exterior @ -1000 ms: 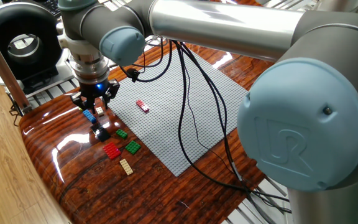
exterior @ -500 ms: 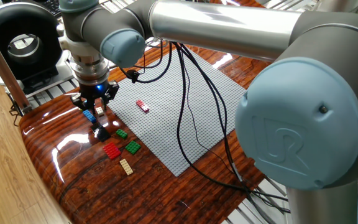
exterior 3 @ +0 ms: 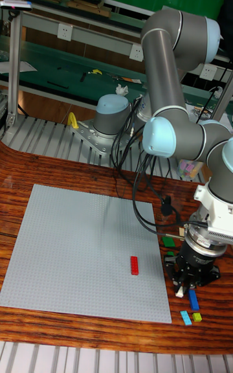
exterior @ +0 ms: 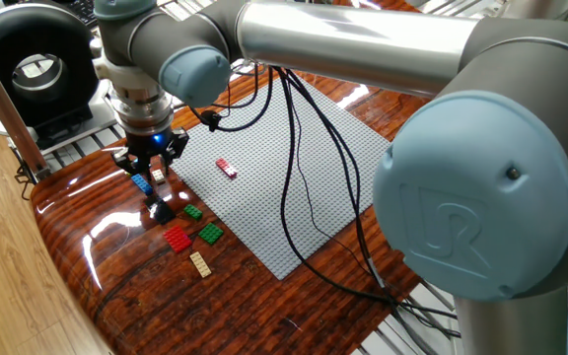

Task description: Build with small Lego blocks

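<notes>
My gripper (exterior: 154, 166) hovers low over the wooden table just left of the grey baseplate (exterior: 294, 187), seen also in the tall view as gripper (exterior 3: 189, 284). A small tan-white brick (exterior: 158, 175) and a blue brick (exterior: 142, 183) sit right at its fingertips; whether the jaws press on either is unclear. In front lie several small Lego blocks: a green one (exterior: 193, 211), a larger green plate (exterior: 210, 233), a red plate (exterior: 177, 239) and a tan plate (exterior: 200, 263). A red brick (exterior: 226, 168) lies on the baseplate.
Black cables (exterior: 299, 187) hang from the arm across the baseplate. A black round device (exterior: 33, 69) stands behind the table's left corner. The table's front-left edge (exterior: 77, 266) is well away from the loose bricks. A light blue and a yellow-green brick (exterior 3: 191, 316) lie near another table edge.
</notes>
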Controlling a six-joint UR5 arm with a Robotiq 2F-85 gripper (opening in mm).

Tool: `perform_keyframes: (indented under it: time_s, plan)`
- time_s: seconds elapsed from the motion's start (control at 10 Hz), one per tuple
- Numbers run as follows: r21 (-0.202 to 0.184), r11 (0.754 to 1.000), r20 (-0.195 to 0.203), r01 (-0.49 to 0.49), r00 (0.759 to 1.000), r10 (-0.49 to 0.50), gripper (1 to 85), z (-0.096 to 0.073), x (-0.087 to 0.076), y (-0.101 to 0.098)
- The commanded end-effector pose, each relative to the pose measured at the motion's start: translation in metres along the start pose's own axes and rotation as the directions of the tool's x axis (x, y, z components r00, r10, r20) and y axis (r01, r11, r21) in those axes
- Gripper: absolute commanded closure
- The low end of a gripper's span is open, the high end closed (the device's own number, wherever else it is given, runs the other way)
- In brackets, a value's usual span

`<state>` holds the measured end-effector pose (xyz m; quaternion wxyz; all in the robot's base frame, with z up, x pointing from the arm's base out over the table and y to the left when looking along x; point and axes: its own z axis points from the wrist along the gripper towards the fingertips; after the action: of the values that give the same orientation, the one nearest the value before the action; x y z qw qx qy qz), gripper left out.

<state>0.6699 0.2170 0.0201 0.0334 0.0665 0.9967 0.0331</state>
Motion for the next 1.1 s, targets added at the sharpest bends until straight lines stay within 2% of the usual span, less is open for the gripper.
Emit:
perform_keyframes:
  time_s: [0.0, 0.1, 0.2, 0.3, 0.4, 0.5, 0.7, 0.9, 1.0]
  plan:
    - [-0.018, 1.0, -0.023, 0.02, 1.0, -0.021, 84.3, -0.02, 0.013, -0.004]
    - [-0.035, 0.999, -0.028, 0.025, 0.999, -0.026, 84.3, -0.026, 0.018, 0.0]
    - [-0.032, 0.999, -0.022, 0.033, 0.999, -0.034, 84.3, -0.026, 0.016, -0.001]
    - [-0.053, 0.997, -0.001, 0.053, 0.999, -0.053, 84.3, -0.026, 0.012, 0.004]
    - [-0.056, 0.996, 0.022, 0.069, 0.997, -0.068, 84.3, -0.026, 0.006, 0.006]
    - [-0.03, 0.996, 0.041, 0.088, 0.995, -0.086, 84.3, -0.026, 0.001, -0.001]
    - [-0.021, 0.994, 0.034, 0.108, 0.994, -0.107, 84.3, -0.027, 0.002, -0.005]
    - [-0.017, 0.987, 0.013, 0.161, 0.987, -0.161, 84.3, -0.033, 0.012, -0.046]
    - [-0.038, 0.983, 0.013, 0.179, 0.984, -0.179, 84.3, -0.034, 0.017, -0.059]
